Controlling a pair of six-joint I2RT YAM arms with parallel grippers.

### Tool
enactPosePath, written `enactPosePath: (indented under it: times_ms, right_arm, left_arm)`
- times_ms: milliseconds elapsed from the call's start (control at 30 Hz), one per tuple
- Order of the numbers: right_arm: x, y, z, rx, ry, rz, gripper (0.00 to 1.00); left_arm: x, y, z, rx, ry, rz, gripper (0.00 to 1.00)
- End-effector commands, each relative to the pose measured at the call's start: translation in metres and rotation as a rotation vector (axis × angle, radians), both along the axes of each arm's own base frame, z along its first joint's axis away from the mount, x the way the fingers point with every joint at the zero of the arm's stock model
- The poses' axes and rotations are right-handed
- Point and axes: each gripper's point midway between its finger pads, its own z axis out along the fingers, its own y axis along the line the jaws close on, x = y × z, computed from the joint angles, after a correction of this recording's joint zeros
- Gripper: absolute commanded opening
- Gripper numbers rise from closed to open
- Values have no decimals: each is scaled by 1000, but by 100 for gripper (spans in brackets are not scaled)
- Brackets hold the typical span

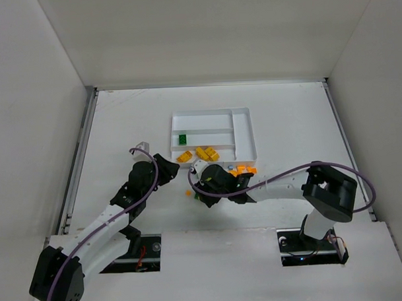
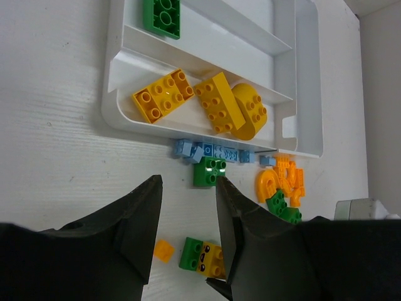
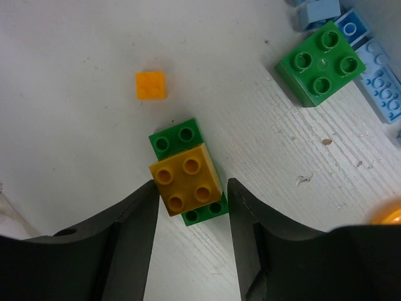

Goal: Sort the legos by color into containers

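My right gripper (image 3: 192, 182) is open, its fingers straddling a yellow brick (image 3: 186, 177) stacked on a green brick (image 3: 174, 138) on the table. A tiny orange brick (image 3: 151, 85) lies just beyond. My left gripper (image 2: 187, 188) is open and empty, hovering by the tray's near left corner. The white tray (image 2: 113, 94) holds a green brick (image 2: 161, 15) in one long section and three yellow bricks (image 2: 164, 94) in the nearest. In the top view the left gripper (image 1: 174, 166) and right gripper (image 1: 200, 197) sit just in front of the tray (image 1: 246, 132).
Loose bricks lie along the tray's near outer edge: several light blue ones (image 2: 213, 152), a green one (image 2: 209, 171), orange pieces (image 2: 282, 182) and another green one (image 2: 282, 207). White walls enclose the table.
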Motion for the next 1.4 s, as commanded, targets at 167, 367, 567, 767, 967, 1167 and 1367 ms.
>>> enactPosePath:
  times_ms: [167, 367, 567, 767, 967, 1167, 1367]
  right_arm:
    - [8, 16, 17, 45, -51, 4, 39]
    - [11, 17, 69, 222, -96, -19, 30]
    - [19, 7, 100, 347, -95, -45, 28]
    - [27, 8, 108, 397, -94, -73, 28]
    - [26, 11, 108, 411, -85, -70, 28]
    - [24, 14, 110, 445, -76, -71, 28]
    - [26, 14, 112, 472, -69, -75, 28]
  left_arm:
    - [-4, -5, 11, -36, -10, -26, 36]
    - [-9, -19, 26, -80, -15, -82, 38]
    - [-15, -43, 48, -187, -19, -167, 39]
    - [-22, -64, 46, -275, 17, -225, 39]
    - [-22, -75, 47, -330, 16, -237, 38]
    - [-23, -82, 42, -326, 35, -251, 33]
    - [-23, -85, 42, -322, 39, -259, 30]
